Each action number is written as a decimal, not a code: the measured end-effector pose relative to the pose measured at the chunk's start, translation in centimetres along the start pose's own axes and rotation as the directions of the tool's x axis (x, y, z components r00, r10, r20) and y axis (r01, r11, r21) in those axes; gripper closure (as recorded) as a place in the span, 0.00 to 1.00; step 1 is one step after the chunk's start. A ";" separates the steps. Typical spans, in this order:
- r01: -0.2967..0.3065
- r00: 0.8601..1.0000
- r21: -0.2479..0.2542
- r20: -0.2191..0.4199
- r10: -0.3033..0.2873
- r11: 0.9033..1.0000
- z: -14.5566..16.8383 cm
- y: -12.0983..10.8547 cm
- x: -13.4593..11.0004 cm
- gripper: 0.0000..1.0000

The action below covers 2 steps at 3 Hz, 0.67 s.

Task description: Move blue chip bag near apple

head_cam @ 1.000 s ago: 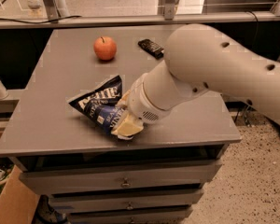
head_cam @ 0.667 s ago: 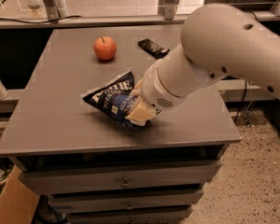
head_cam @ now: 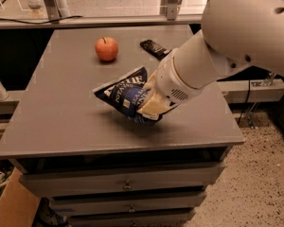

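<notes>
Over the last second the blue chip bag (head_cam: 122, 94) has come away from the front-left part of the worktop (head_cam: 61, 112), where it lay low and flat. It now sits higher and further right, tilted, with its white-edged end pointing up towards the rear and a soft shadow on the grey surface beneath it. That shadow suggests it is carried clear of the surface rather than dragged. The tool (head_cam: 146, 108) is clenched on the bag's lower right end, its cream fingers pinching the crinkled foil, and the thick white arm (head_cam: 236, 37) has swung up and to the right with it. The apple (head_cam: 106, 48) has not shifted; it stands on the rear part of the worktop, left of the centre line and well apart from the bag. A black wrapped bar (head_cam: 155, 48) lies to the apple's right, close to the arm. For the task this means the pick-up looks done and the carry has begun, but the bag is not yet near the apple. What remains, by my reading, is to travel back and leftward, then set the bag down beside the fruit without knocking it or the bar.
</notes>
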<state>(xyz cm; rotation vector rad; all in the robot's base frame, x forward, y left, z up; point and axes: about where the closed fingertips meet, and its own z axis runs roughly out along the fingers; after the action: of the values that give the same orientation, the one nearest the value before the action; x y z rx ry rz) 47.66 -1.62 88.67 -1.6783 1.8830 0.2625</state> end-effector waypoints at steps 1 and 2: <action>0.000 1.000 0.001 0.000 0.000 1.000 0.0 0.0 0.0 1.00; -0.022 0.999 0.033 -0.028 0.023 0.999 0.2 -3.6 2.2 1.00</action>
<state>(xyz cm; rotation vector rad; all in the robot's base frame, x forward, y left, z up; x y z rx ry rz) 51.10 -4.01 88.16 -1.6480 1.9174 0.2168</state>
